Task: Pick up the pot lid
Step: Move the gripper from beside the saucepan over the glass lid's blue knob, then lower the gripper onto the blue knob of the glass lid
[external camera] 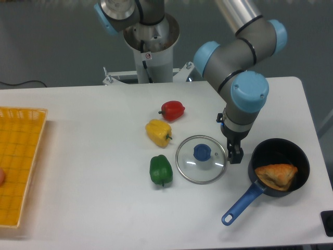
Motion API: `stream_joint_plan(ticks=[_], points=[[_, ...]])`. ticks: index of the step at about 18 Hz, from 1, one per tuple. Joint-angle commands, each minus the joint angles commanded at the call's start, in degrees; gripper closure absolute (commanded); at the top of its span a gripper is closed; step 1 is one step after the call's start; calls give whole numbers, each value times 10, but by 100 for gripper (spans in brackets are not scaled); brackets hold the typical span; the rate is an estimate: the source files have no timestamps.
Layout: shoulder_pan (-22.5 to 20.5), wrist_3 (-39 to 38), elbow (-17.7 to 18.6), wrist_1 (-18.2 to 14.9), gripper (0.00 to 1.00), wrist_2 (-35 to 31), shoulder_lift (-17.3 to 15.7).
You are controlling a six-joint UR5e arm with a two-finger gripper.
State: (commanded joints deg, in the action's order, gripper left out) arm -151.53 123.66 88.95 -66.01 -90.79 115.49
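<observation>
The pot lid (201,159) is round clear glass with a metal rim and a blue knob, and it lies flat on the white table right of centre. My gripper (235,154) points down just off the lid's right rim, in the gap between the lid and the black pot (281,143). I see the dark fingers (237,154) edge-on, so their gap is hidden. Nothing shows between them, and the lid is not lifted.
The black pot has a blue handle (242,204) and holds a pastry (276,175). Red (172,110), yellow (158,132) and green (161,170) peppers lie left of the lid. A yellow basket (18,166) sits at the left edge. The arm's base (151,47) stands at the back.
</observation>
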Motion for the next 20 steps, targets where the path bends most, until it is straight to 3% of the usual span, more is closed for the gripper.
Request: stream_joint_plan(ticks=[6, 15, 20], points=[[11, -3, 26, 23, 0, 0, 4], [22, -1, 88, 104, 0, 0, 2], [27, -2, 98, 108, 0, -1, 2]])
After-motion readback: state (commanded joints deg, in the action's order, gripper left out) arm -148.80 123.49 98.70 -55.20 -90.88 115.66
